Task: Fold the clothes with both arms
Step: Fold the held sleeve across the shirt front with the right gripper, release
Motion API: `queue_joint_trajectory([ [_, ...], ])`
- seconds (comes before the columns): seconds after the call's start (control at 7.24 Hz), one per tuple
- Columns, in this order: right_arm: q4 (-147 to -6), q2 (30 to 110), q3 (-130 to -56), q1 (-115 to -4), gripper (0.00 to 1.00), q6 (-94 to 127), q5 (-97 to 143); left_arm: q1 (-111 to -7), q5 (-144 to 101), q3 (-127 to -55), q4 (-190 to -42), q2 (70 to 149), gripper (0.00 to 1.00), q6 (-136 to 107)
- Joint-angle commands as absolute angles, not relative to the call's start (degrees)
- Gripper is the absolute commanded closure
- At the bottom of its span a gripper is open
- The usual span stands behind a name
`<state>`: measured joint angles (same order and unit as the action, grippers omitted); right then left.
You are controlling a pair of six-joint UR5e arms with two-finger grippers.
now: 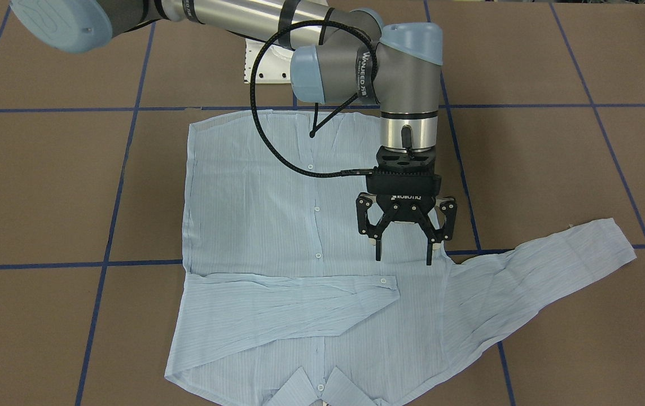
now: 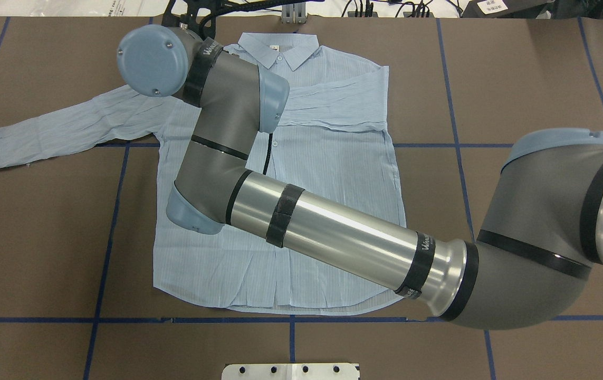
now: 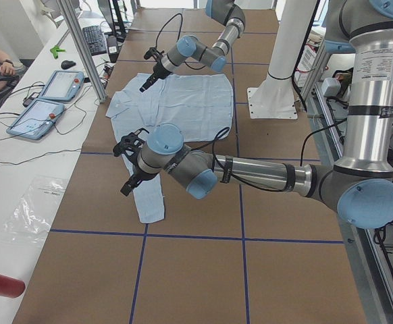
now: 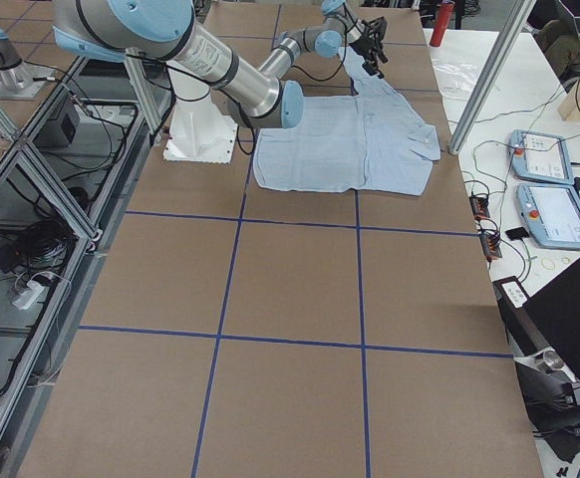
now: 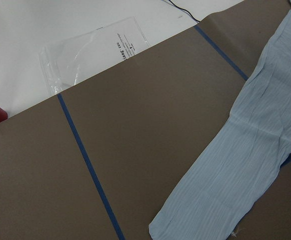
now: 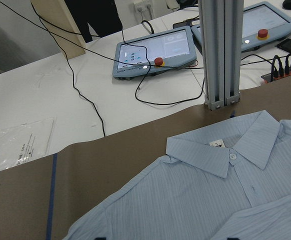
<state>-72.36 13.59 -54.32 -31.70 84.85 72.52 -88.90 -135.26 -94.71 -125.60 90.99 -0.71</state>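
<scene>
Big in the overhead lens, the right arm (image 2: 333,232) stretched clean across the shirt (image 1: 277,214). At its end the right gripper (image 1: 403,259) hung with fingers spread wide and nothing between them, poised over the cloth by the armpit on the robot's left side. Whether the tips touched the fabric, I couldn't call. Just beside it lay the folded sleeve (image 1: 277,304), flat across the chest, its cuff button near the gripper. Outward again, the other sleeve (image 1: 553,265) ran out flat over the table (image 1: 553,141), angled away from the body. Near that sleeve's end hovered the left gripper (image 3: 125,165) on the left arm (image 3: 264,174), looking raised off the table; its fingers were spread wide, the side view told me. The shirt lay face up and buttoned, collar (image 6: 220,155) toward the operators' side. My read: sleeve one was done and sleeve two was the step in hand. The next move looked to need a low, careful pinch on that thin cloth, one gripper near the cuff and one near the shoulder. After that, a carry across the chest without dragging the first fold. The count: one shirt, two sleeves with one folded and one out, two arms, two grippers, and one table crossed by blue tape (image 1: 45,265).
</scene>
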Motion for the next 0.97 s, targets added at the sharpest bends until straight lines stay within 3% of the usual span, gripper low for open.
queue_joint_trajectory([
  [0.0, -76.8, 14.8, -55.6, -36.4, 0.01, 81.5, 82.3, -88.9, -135.3, -94.7, -128.1, 91.1, 0.00, -0.9],
  [0.14, -79.7, 19.4, -61.7, -39.1, 0.00, 76.8, 87.1, -88.8, -135.3, -94.7, -134.3, 90.6, 0.00, -2.0],
  [0.55, -83.9, 43.3, -86.5, -51.4, 0.00, 56.4, 105.5, -81.2, -134.6, -93.3, -148.2, 85.2, 0.00, -22.7],
  [0.83, -82.9, 56.5, -93.3, -63.0, 0.00, 38.5, 120.2, -77.0, -129.9, -93.3, -158.3, 80.2, 0.04, -40.3],
])
